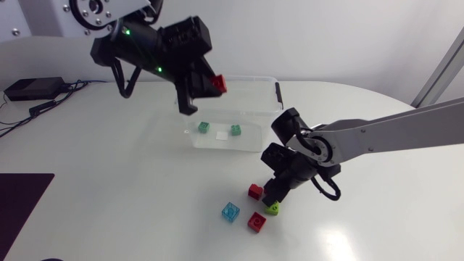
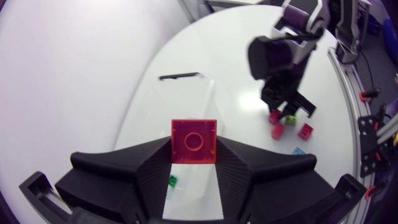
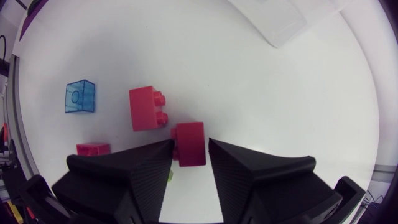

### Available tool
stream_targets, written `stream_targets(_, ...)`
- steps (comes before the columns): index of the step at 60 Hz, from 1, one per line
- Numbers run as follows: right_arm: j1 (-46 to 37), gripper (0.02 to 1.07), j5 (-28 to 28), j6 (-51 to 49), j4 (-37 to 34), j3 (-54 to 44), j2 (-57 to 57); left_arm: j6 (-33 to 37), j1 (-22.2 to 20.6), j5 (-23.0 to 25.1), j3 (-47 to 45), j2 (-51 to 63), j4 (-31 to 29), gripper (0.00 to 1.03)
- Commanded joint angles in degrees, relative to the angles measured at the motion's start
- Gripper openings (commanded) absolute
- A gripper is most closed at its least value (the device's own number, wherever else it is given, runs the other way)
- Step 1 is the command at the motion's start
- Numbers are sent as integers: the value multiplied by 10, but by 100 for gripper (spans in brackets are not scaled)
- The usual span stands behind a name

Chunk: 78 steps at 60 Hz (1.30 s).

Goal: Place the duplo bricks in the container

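Note:
My left gripper [image 1: 212,87] hangs above the clear container [image 1: 250,83], shut on a red brick [image 1: 220,84]. That brick [image 2: 194,142] shows its hollow underside between the fingers in the left wrist view. Two green bricks [image 1: 204,127] [image 1: 235,130] lie inside the container. My right gripper [image 1: 275,196] is down on the table among loose bricks, shut on another red brick [image 3: 189,144], with a finger against each side. Beside it lie a red brick [image 1: 254,191], a lime brick [image 1: 273,209], a further red brick [image 1: 256,222] and a blue brick [image 1: 230,212].
A black box [image 1: 32,88] with cables sits at the table's far left. A dark mat [image 1: 22,210] covers the front left corner. The container's black handle is at its right side.

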Motion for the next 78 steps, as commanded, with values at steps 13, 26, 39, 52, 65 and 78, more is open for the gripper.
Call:
stream_targets(13, -20, 31, 4, 9, -77, 39, -125, -112, 27, -22, 28, 143, 152, 28)
stream_targets(26, -36, 31, 5, 9, -125, 156, -142, -134, 17, -97, 42, 227, 224, 72)
stream_targets(39, -44, 31, 7, 16, -126, 273, -92, -170, 15, -119, -6, 158, 258, 100)
stream_targets(52, -49, 33, 7, 26, -95, 359, -20, -206, 13, -120, -70, 9, 283, 99)
stream_targets(65, -46, 63, 25, 26, -71, 425, 80, -163, -25, -83, -145, -102, 157, 99)
stream_targets(78, -59, 102, 34, 22, -62, 437, 93, -29, -42, -21, -274, -132, 79, 99)
